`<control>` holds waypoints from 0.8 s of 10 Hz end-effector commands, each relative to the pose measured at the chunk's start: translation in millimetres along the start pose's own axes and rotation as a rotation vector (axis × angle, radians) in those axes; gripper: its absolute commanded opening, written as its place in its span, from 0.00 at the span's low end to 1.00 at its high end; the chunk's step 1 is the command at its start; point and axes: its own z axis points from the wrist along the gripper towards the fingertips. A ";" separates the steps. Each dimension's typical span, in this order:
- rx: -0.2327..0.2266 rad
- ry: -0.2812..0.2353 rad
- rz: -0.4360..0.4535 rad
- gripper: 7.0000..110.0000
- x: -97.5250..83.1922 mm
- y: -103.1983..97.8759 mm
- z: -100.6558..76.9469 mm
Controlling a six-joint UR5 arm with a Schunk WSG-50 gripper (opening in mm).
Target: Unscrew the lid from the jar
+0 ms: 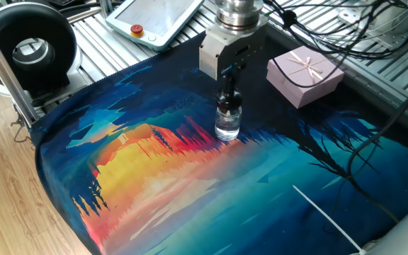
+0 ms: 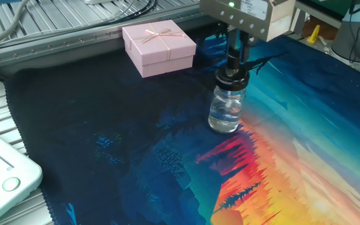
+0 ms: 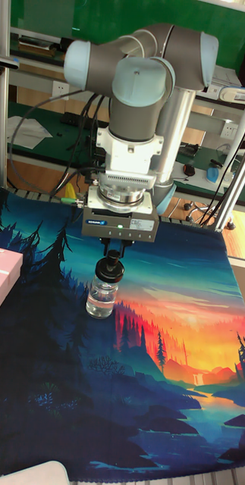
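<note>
A small clear glass jar (image 1: pixel 227 125) stands upright on the painted sunset mat (image 1: pixel 190 177), slightly behind its middle. Its black knob-like lid (image 1: pixel 227 102) sits on the neck. My gripper (image 1: pixel 227 94) comes straight down from above and is shut on the lid, one finger on either side. In the other fixed view the jar (image 2: pixel 225 112), lid (image 2: pixel 232 79) and gripper (image 2: pixel 233 67) show the same hold. The tall fixed view has the jar (image 3: pixel 100 298) under the lid (image 3: pixel 109 270) in the gripper (image 3: pixel 111 260).
A pink ribboned gift box (image 1: pixel 304 75) sits on the mat just beyond the jar, also seen as the gift box (image 2: pixel 159 47). A teach pendant (image 1: pixel 154 21) and a black round device (image 1: pixel 27 47) lie past the mat's far edge. Cables hang near the arm.
</note>
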 end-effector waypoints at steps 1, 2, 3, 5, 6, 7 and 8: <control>-0.032 -0.085 -0.010 0.00 -5.0 1.4 -7.1; -0.038 -0.131 -0.010 0.00 -12.8 0.0 -10.2; -0.054 -0.169 -0.020 0.00 -16.9 0.7 -11.2; -0.066 -0.177 -0.024 0.00 -10.7 -0.2 -4.1; -0.060 -0.157 -0.031 0.00 -4.9 -1.6 0.0; -0.056 -0.137 -0.031 0.00 1.4 -1.5 3.4; -0.055 -0.120 -0.038 0.00 7.3 -0.4 6.7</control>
